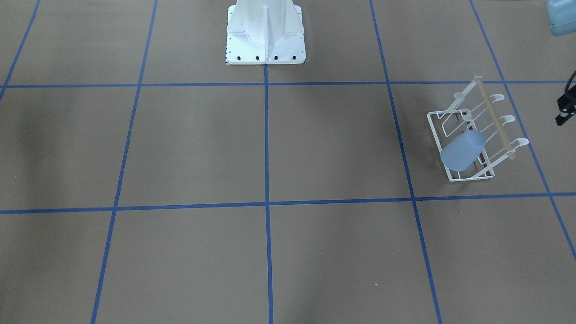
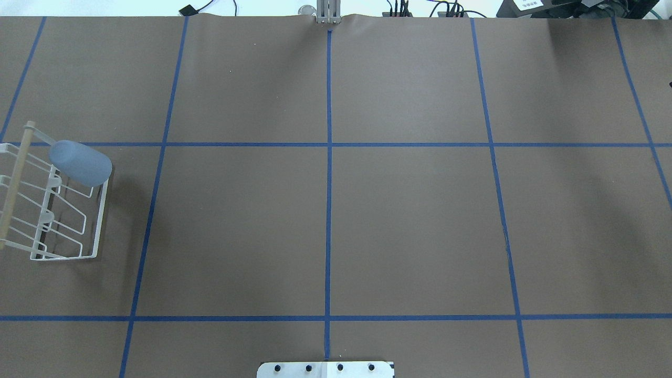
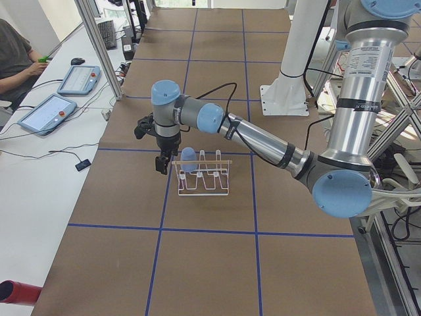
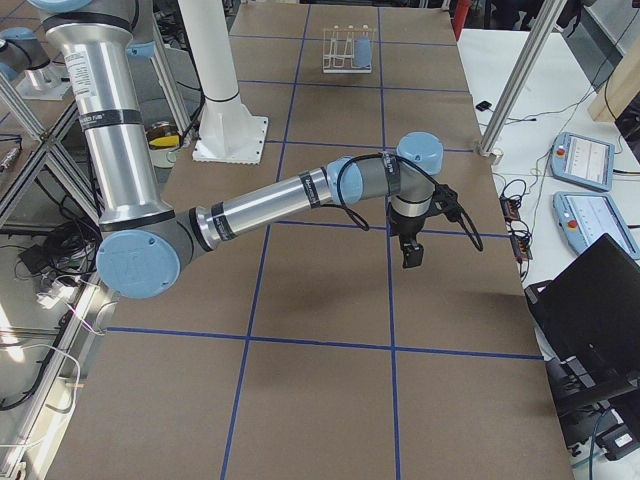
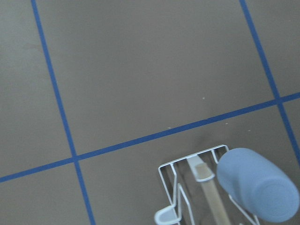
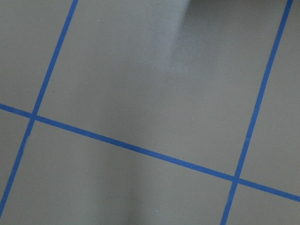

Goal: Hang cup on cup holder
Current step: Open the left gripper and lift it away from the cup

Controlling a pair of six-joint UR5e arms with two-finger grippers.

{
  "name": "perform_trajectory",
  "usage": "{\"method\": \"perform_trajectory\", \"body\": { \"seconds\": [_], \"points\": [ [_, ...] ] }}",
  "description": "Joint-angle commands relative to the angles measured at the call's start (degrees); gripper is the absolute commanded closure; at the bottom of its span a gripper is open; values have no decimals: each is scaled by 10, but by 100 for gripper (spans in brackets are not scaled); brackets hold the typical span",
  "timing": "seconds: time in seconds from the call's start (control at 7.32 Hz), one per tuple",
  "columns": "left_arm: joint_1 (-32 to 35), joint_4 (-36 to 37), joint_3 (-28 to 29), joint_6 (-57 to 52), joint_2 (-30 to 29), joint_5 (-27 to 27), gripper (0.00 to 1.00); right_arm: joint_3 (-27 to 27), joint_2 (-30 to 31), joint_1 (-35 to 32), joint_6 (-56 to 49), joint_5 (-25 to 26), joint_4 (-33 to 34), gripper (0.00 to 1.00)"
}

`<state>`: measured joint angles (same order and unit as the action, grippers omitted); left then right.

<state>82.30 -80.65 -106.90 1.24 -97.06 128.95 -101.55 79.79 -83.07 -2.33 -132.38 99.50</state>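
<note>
My left gripper (image 3: 162, 164) hangs near the cup's end of the cup holder (image 2: 16, 184). I see it only small from the side and as a black sliver cut off by the front view's edge, so I cannot tell whether its fingers are spread or closed. Its wrist camera shows no fingers, just the cup (image 5: 255, 185) low in the corner with its closed base toward the lens. The right gripper (image 4: 411, 252) hovers over bare brown table (image 2: 409, 226), well apart from the rack. I cannot tell its state either.

The cup lies tilted on the holder's slanted wires, with nothing gripping it, and hides part of the loops beneath. The overhead view crops the holder's left edge. The white pedestal (image 1: 265, 40) stands well apart, at the table's robot side, where a blue tape line (image 1: 266, 135) meets it. Two tablets (image 3: 77, 79) lie on the side bench.
</note>
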Motion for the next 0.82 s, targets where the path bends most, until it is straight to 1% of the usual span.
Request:
{"method": "perform_trajectory", "body": {
  "seconds": [0.0,0.14,0.41,0.55,0.68],
  "points": [
    [38,-1,20,-26,28,13,2,-26,61,-1,1,11,-9,0],
    [40,-1,13,-26,33,13,2,-23,64,-1,0,9,-9,0],
    [40,-3,30,-27,39,13,2,-10,77,0,-1,1,-9,0],
    [40,-4,52,-27,39,14,2,-13,77,0,1,2,-10,0],
    [41,-4,61,-28,40,31,2,-15,77,0,1,2,-10,0]
  ]
}}
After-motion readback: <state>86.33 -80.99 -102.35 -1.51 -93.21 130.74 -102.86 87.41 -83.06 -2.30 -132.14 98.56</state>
